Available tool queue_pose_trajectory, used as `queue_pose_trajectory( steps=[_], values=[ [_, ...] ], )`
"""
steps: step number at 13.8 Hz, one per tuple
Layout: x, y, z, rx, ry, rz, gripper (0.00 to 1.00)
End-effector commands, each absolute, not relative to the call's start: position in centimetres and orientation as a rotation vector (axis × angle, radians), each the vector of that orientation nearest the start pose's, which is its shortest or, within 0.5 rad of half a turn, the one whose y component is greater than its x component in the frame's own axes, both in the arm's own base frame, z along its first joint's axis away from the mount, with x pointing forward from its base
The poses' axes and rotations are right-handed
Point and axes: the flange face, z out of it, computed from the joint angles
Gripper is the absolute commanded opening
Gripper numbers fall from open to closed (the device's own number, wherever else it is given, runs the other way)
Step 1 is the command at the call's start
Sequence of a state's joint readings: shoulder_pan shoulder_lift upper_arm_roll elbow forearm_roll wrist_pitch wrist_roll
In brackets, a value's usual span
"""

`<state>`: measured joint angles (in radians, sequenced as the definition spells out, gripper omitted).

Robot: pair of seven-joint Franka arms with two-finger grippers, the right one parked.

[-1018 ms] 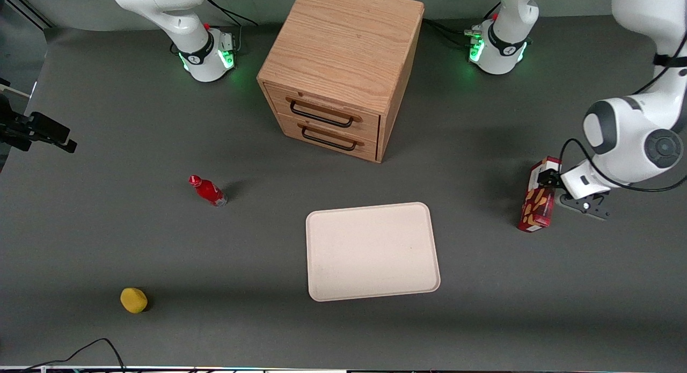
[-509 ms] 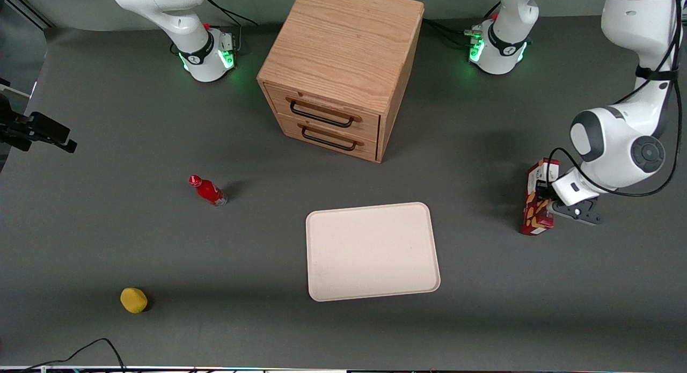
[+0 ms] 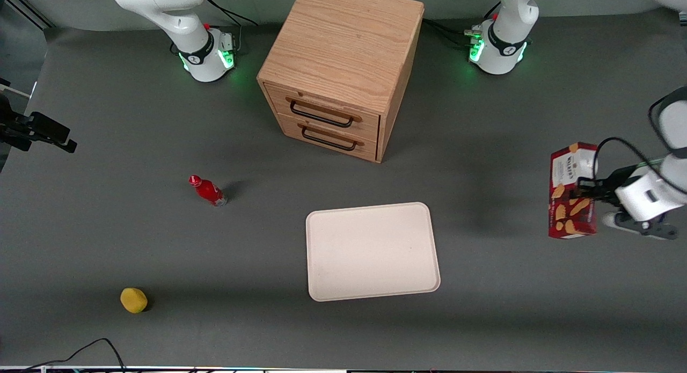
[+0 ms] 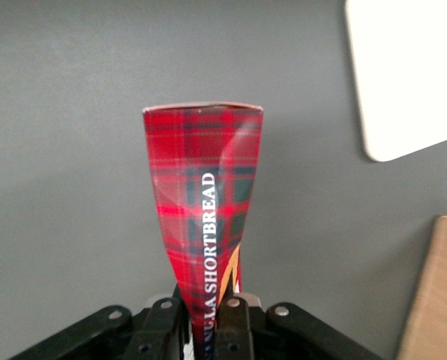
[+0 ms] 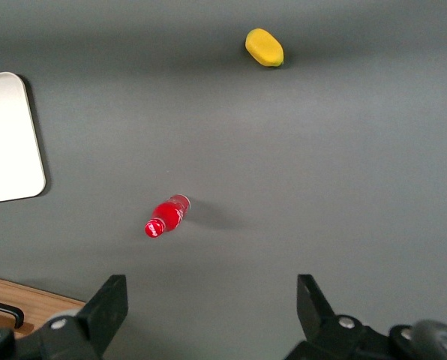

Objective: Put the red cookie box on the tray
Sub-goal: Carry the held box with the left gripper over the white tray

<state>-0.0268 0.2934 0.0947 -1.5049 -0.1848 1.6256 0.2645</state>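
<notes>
Gripper (image 3: pixel 586 189) of the left arm is clamped on the red box (image 3: pixel 572 190), its two fingers pinching the slim carton across its thin dimension partway along its length. In the wrist view the black fingers (image 4: pixel 235 319) sit tight against both broad faces, and the box (image 4: pixel 205 217) runs straight out from the gripper (image 4: pixel 205 324) with the plaid narrow edge facing the camera. No slack shows between pads and cardboard.

From the front, the box looks lifted off the table, well over toward the working arm's end, with its white end panel farther from the front camera and the cookie-printed end nearer. Its long axis runs roughly toward and away from that camera.

What matters for the coming move is where the tray (image 3: pixel 370 252) lies from the gripper: sideways, toward the table's middle, and a little nearer the front camera, well apart from the box, with only bare grey table (image 3: pixel 494 244) between them. One corner of the tray (image 4: pixel 403 75) shows in the wrist view, off to one side of the box's free end, so the box is not yet pointed at it or over it.

My reading is that the lift is done and the carry is what remains: a sideways sweep until the box hangs above the tray's flat middle, then a descent. The tray is much larger than the box, so the box should fit inside the rim whichever way it is turned.
</notes>
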Motion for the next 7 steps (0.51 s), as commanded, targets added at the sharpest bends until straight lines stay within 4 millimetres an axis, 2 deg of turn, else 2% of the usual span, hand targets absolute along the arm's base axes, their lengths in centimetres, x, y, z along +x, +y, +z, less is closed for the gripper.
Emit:
queue_pose_trajectory(
  steps=[1,2,4,5,6,7],
  values=[
    [63.6,-5.5,53.5,-3.31,0.065,0.268,0.0],
    [63.5,-8.9,53.4,-3.309,-0.026,0.275,0.0],
    [64.3,-15.0,50.2,-3.314,-0.098,0.301,0.0],
    [65.2,-17.4,48.5,-3.33,-0.131,0.248,0.0],
    [66.1,-18.8,46.4,-3.324,-0.178,0.193,0.0],
    [66.7,-20.9,43.9,-3.32,-0.17,0.157,0.0]
  ],
)
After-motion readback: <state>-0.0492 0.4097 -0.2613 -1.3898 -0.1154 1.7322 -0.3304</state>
